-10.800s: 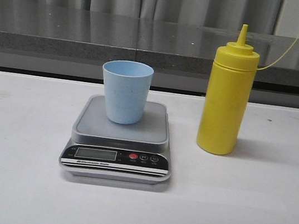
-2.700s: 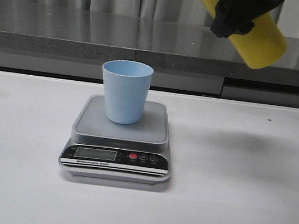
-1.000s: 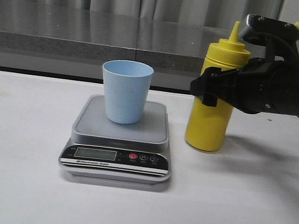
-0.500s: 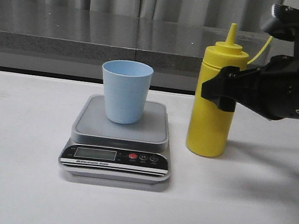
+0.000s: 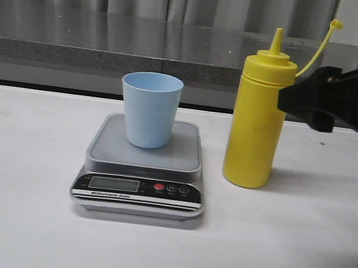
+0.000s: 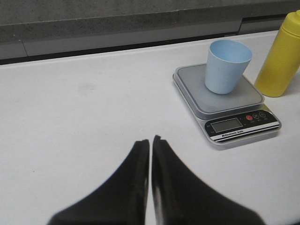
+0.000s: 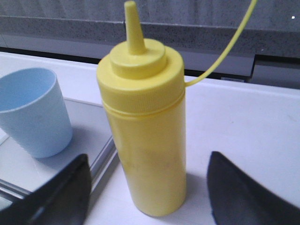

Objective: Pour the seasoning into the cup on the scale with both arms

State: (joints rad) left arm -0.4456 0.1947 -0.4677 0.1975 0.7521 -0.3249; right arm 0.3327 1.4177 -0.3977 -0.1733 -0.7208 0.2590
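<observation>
The white table [image 5: 18, 218] is carrying everything. The scale [image 5: 142, 169] is sitting on it with the pale blue cup [image 5: 149, 109] standing upright on its platform. The yellow seasoning [image 5: 257, 119] bottle is standing upright just beside the scale, on the table. The right gripper [image 7: 147, 187] is hanging spread wide, fingers drawn back from the bottle, not touching. The left gripper [image 6: 150, 143] is hovering well apart, fingers pressed together.

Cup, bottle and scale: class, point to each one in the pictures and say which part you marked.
Cup [image 5: 149, 113]: front view, middle of its outer wall.
Bottle [image 7: 149, 154]: right wrist view, middle of its body.
Scale [image 6: 226, 124]: left wrist view, its display.
</observation>
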